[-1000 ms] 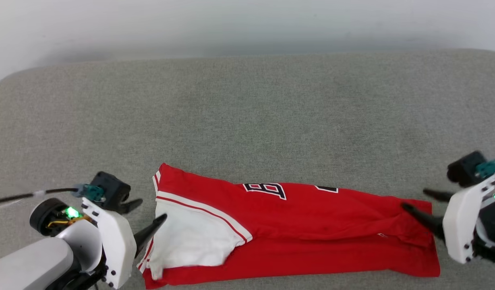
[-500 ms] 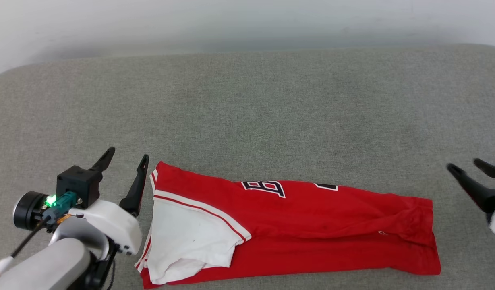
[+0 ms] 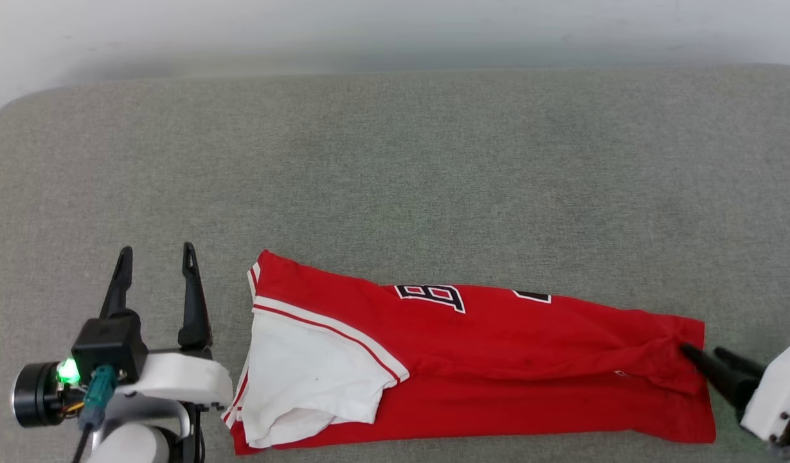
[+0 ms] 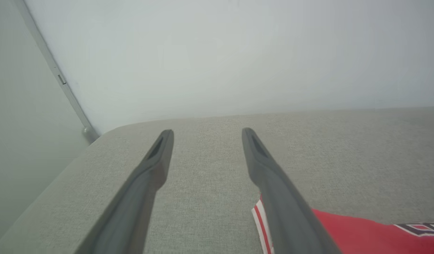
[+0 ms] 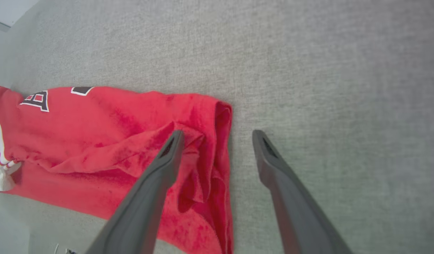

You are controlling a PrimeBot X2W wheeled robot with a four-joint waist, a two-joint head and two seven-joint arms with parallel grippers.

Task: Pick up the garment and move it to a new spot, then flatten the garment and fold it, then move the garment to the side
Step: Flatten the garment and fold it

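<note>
Item: red soft-fabric T-shirt [image 3: 497,360] w/ white short sleeve, folded to a long strip, lying flat on grey woven fabric surface [image 3: 395,161].
L gripper [image 3: 157,249]: jaws spread, empty, just beside sleeve end, not touching. R gripper [image 3: 702,350]: jaws spread, straddling hem edge, nothing pinched.

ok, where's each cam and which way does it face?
Head view: on the head, facing forward-down at the red T-shirt on the grey fabric surface; left gripper lower left, right gripper lower right.
Left wrist view: on that wrist, facing along its open fingers across the surface to the pale wall.
Right wrist view: on that wrist, facing down past its open fingers at the T-shirt's crumpled end.
Shared: all three show the T-shirt.
</note>
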